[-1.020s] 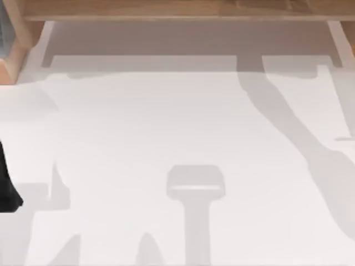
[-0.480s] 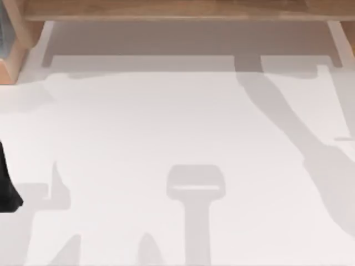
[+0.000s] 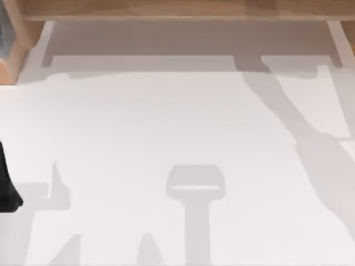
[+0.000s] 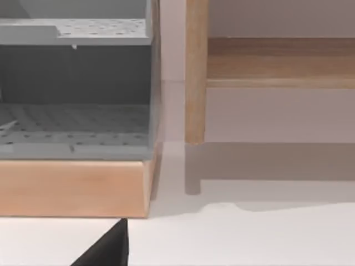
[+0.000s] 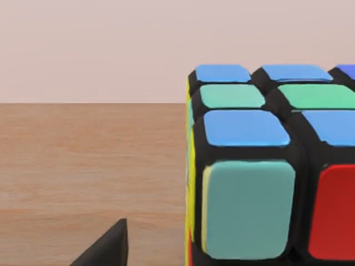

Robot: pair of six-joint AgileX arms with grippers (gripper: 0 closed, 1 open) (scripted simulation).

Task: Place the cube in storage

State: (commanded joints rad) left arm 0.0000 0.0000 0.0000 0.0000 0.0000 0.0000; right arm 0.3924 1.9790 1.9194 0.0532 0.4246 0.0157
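Left arm (image 3: 6, 188) parked at the top view's left edge, lower half; cannot tell its tool's state. White worktop (image 3: 166, 122) bare with shadows, wooden shelf (image 3: 177, 10) along the upper edge. Right wrist view: cube (image 5: 266, 172) at the frame's right, sitting on a wooden surface (image 5: 89, 166); dark right tool tip (image 5: 108, 248) beside it, grip state cannot be told. Left wrist view: grey perforated cabinet (image 4: 72, 94) on a wooden base.
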